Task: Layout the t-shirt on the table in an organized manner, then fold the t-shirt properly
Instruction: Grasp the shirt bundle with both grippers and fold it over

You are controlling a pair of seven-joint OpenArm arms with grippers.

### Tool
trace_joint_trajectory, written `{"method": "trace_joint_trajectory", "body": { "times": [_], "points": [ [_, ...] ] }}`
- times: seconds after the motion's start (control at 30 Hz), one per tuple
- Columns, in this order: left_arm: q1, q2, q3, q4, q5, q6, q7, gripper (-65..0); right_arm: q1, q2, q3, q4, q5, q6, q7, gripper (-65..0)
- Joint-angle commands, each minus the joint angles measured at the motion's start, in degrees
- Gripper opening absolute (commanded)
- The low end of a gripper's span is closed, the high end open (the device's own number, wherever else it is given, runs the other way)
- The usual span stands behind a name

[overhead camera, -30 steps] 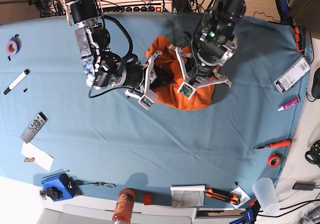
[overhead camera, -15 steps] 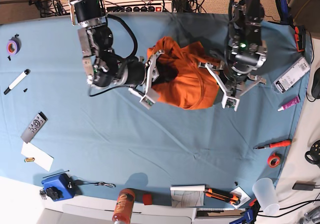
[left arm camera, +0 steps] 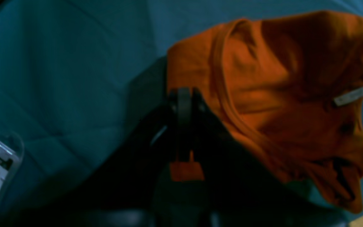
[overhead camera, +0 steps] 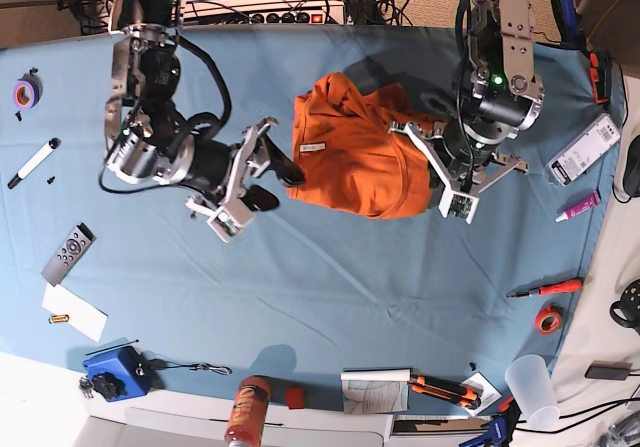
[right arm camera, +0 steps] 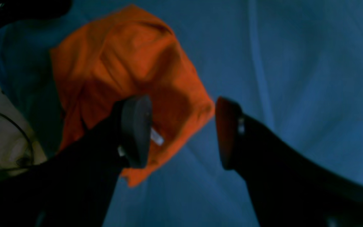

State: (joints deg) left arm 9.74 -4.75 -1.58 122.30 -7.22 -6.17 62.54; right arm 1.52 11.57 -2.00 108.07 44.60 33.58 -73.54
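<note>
Progress is slight: right gripper, jaws wide and empty, sits just beside the t-shirt, bunched mid-table; left gripper is shut and empty above its edge. Spreading and folding both remain.

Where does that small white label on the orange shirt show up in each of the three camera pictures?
Base view: the white label sits near the t-shirt's left edge.
Left wrist view: label at the far right.
Right wrist view: label just right of the near finger, left of centre.
Shared landmark: the teal table.
</note>
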Motion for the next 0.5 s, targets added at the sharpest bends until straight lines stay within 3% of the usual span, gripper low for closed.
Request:
{"method": "trace_joint_trajectory", "body": {
  "times": [0.0,0.27,0.47],
  "points": [
    [-0.3,0.0,-0.1,1.1,-0.5,0.1,-1.5,-65.0,0.7,0.3,1.0,0.9,-0.1,-1.0,0.7,-32.5],
    [-0.1,0.0,-0.1,1.1,-0.5,0.2,-1.5,-65.0,-5.0,0.3,6.5,-0.1,1.7,-2.0,1.0,-32.5],
    [-0.1,0.0,-0.1,1.1,-0.6,0.2,-1.5,-65.0,-5.3,-1.2,6.4,-9.7,10.0,0.6,0.5,-32.5]
  ]
}}
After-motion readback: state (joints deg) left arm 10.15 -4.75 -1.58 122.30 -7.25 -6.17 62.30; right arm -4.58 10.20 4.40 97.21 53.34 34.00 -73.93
